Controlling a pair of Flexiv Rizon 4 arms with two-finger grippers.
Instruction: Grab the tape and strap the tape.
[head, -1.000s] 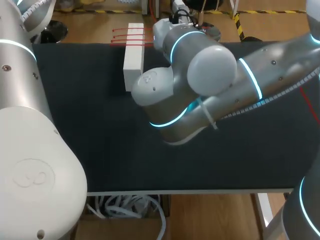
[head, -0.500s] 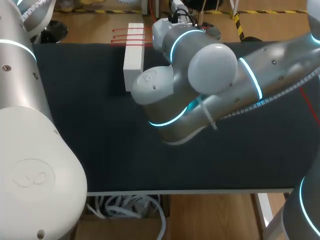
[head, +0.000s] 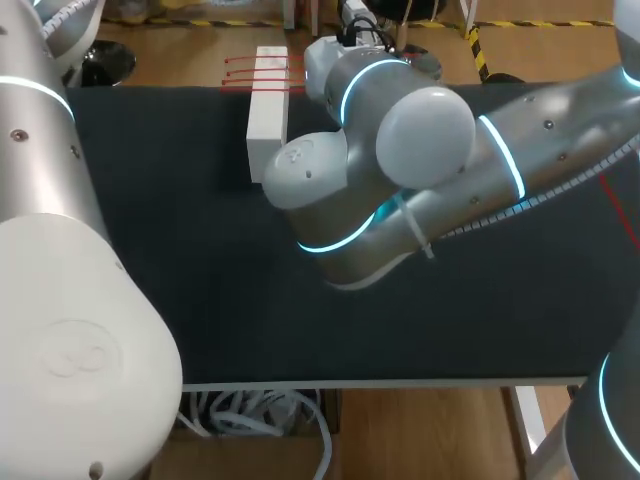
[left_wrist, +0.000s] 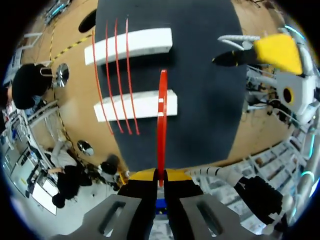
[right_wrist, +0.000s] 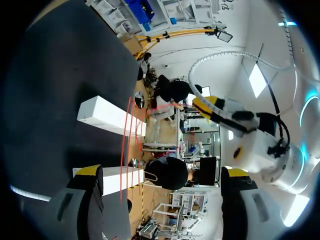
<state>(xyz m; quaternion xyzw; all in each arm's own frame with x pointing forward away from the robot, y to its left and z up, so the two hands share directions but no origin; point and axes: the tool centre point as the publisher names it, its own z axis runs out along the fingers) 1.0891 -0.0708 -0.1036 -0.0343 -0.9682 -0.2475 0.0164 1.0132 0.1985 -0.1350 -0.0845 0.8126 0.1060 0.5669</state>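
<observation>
One held tape (left_wrist: 162, 125), four strapped, two blocks (left_wrist: 150, 41)

Right arm (head: 400, 170) elbow hangs over mat (head: 200, 300) centre and blocks 12 to 3 o'clock. 2 white blocks (left_wrist: 137, 105) sit at 12 o'clock, with 4 red strips (head: 240, 72) spanning the gap between them. Left arm (head: 50, 250) overhangs the 9 o'clock edge. Bare mat from 4 to 8 o'clock is passable.

There are two white blocks, the far block (left_wrist: 129, 45) and the near block (left_wrist: 136, 105). There are five red tapes: four strapped tapes (left_wrist: 129, 75) lie across both blocks, and a fifth tape (left_wrist: 162, 115) is held by the left arm. There are two robot arms, the left arm (head: 60, 300) and the right arm (head: 520, 150).
</observation>
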